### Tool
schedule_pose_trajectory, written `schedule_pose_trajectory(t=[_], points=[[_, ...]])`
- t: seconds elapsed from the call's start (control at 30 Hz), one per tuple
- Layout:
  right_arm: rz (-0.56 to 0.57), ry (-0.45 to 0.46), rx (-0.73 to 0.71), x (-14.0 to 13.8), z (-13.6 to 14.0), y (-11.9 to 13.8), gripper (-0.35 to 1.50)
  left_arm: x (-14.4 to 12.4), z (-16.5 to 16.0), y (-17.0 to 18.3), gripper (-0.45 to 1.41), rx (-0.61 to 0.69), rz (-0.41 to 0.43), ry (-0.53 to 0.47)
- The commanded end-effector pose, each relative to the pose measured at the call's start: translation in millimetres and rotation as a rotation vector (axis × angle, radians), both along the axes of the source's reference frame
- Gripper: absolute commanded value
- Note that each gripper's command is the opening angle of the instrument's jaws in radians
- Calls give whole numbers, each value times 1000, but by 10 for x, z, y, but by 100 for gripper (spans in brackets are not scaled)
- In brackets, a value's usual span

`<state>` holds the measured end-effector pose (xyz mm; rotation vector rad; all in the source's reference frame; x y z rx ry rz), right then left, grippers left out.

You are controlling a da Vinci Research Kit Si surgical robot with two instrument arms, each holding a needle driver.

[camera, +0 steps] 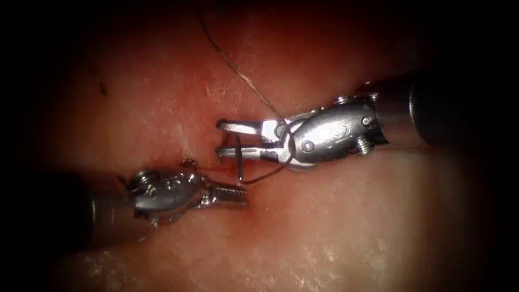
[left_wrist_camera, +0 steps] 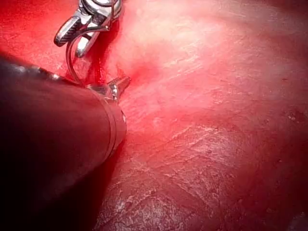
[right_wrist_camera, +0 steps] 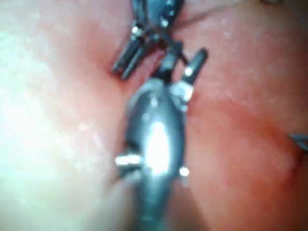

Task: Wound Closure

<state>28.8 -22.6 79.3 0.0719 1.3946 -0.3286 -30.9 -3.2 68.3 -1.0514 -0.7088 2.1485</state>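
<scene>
Reddish tissue [camera: 335, 227] all around, cut [camera: 216, 172] wet with red fluid. Right gripper [camera: 220, 138] wide open, holding nothing — needle [camera: 238, 158] standing across its lower jaw, thread [camera: 238, 69] trailing up and away. Left gripper [camera: 242, 197] slightly open, empty, just below the needle. Needle tip's hold in tissue: cannot tell.

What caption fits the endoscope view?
Right tool open around the needle; left tool slightly open, empty, at the cut.
</scene>
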Motion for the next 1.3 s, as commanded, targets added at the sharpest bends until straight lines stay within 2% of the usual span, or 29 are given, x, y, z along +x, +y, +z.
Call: schedule_pose_trajectory(t=[0.03, 0.77, 1.3], points=[[-13, 4, 0, 7, 6, -4, -35, -6, 6, -4, 4, 2, 1, -2], [-54, -17, 20, 10, 17, -15, -35, -5, 4, -3, 0, 4, 1, -3], [-74, -29, 100, 15, 25, -22, -35, -6, 3, -3, -1, 5, 2, 0]])
